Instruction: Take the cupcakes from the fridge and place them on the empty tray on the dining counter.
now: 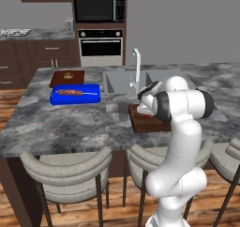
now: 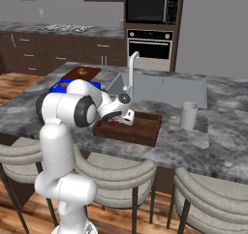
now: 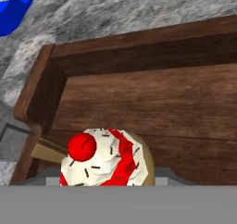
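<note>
A cupcake (image 3: 104,158) with white frosting, red stripes and a cherry sits between my gripper's (image 3: 104,180) finger tips, low over the far left corner of the dark wooden tray (image 3: 162,102). My gripper (image 2: 118,120) is shut on the cupcake (image 2: 115,122). The tray (image 1: 149,124) lies on the dining counter (image 1: 70,123), just in front of the sink, and the rest of its floor is bare. From the left base camera, my arm hides most of the hand. The fridge is out of view.
A bright blue tray (image 1: 75,94) with skewered food and a reddish board (image 1: 67,77) lie at the counter's left. The faucet (image 1: 136,66) and sink (image 2: 164,88) stand behind the tray. A grey cup (image 2: 188,115) stands to its right. Stools (image 1: 70,170) line the near edge.
</note>
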Motion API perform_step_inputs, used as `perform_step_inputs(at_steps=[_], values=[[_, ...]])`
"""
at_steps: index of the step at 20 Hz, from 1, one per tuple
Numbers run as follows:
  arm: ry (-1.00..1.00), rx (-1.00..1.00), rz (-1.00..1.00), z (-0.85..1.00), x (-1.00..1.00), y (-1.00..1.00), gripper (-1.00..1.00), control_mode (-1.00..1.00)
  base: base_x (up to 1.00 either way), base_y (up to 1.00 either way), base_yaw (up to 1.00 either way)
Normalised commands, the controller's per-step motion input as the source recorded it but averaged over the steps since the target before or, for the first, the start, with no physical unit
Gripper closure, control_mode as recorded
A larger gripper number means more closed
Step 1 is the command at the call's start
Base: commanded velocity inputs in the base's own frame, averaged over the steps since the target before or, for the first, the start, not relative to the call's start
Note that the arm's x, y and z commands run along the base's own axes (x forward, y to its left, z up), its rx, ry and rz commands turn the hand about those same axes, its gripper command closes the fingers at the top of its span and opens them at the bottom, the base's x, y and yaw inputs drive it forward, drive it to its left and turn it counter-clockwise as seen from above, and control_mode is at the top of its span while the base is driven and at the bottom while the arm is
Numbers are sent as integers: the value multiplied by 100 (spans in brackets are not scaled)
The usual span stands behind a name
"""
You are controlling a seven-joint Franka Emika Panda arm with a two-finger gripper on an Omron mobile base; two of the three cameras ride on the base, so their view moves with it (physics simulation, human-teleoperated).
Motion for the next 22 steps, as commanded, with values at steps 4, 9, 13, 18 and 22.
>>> perform_step_inputs(at_steps=[4,9,13,18,22], values=[[-1,0,2,0,-25,0,-100,-100,0,0,0],[0,0,0,2,-4,0,-100,-100,0,0,0],[-3,0,4,29,-28,0,-100,-100,0,0,0],[-3,0,3,44,-28,0,-100,-100,0,0,0],[0,2,1,84,-41,0,-100,-100,0,0,0]])
